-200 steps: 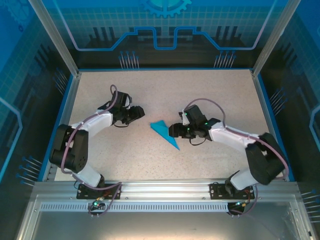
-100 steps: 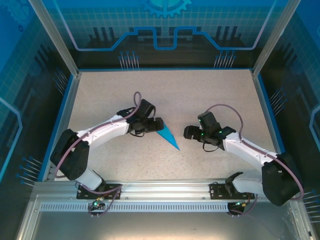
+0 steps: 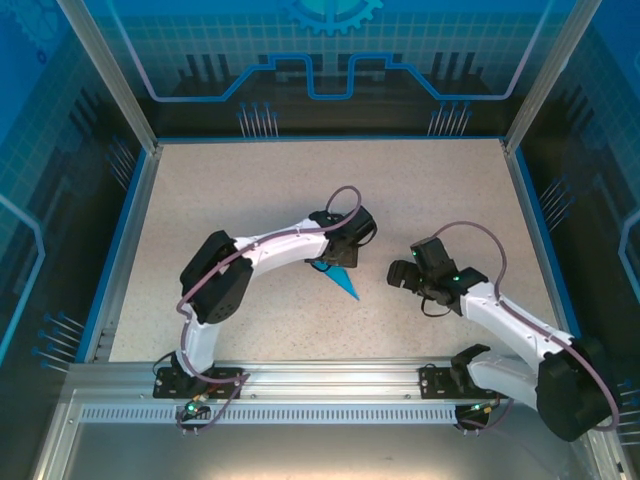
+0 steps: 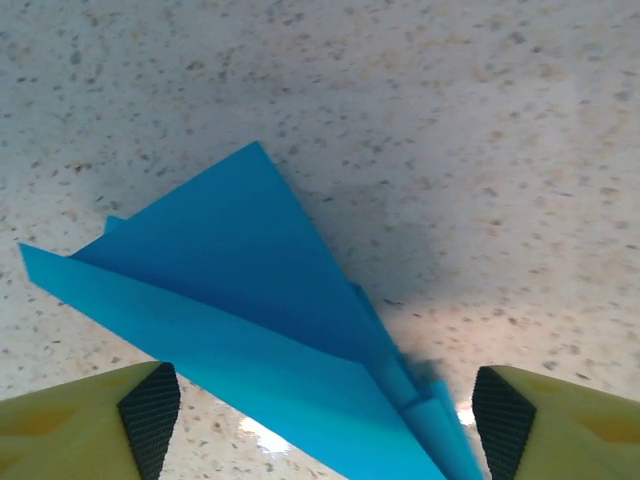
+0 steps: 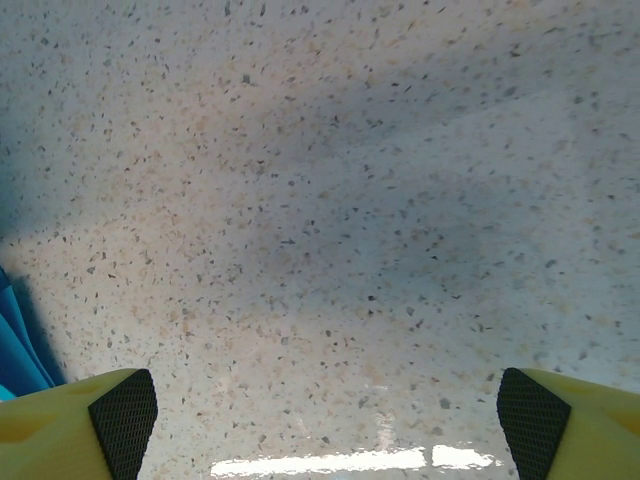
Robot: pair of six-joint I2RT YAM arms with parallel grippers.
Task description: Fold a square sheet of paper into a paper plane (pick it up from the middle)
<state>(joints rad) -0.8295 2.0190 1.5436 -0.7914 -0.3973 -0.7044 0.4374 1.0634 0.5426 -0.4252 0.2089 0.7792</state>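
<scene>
The narrow, pointed teal-blue paper plane (image 4: 250, 290) is straddled by the left gripper (image 4: 325, 412), jaws spread, nothing grasped, the plane's long axis slanting between them. The right gripper (image 5: 330, 420), likewise released, is stationed near the plane's right.

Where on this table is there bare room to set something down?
Free: the far half of the table up to the back rim, the left side beyond the left arm, the near strip between the bases. Crowded: centre, where the left hand hovers over the paper plane, right hand beside it.
</scene>
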